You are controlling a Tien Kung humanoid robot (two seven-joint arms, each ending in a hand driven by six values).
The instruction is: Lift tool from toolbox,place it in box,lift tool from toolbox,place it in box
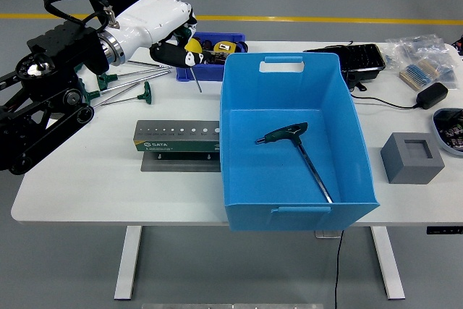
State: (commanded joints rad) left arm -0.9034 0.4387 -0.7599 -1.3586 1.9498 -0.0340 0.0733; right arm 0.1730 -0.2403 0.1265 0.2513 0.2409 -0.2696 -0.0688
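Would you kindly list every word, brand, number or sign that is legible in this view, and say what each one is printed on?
"SATA": white brand lettering on the front face of the grey-green tool holder, at its left end.
Small markings beside the row of holes on the tool holder's top: too small to read.
Print on the yellow tape measure in the small blue bin: blurred, unreadable.
Labels on the plastic bags at the far right: unreadable.

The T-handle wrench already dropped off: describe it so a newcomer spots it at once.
Find the big blue box mid-table. On its floor lies a lone T-handle wrench, dark green grip, steel shaft slanting toward the near right corner. Its look-alikes lie outside, on the table by the left hand.
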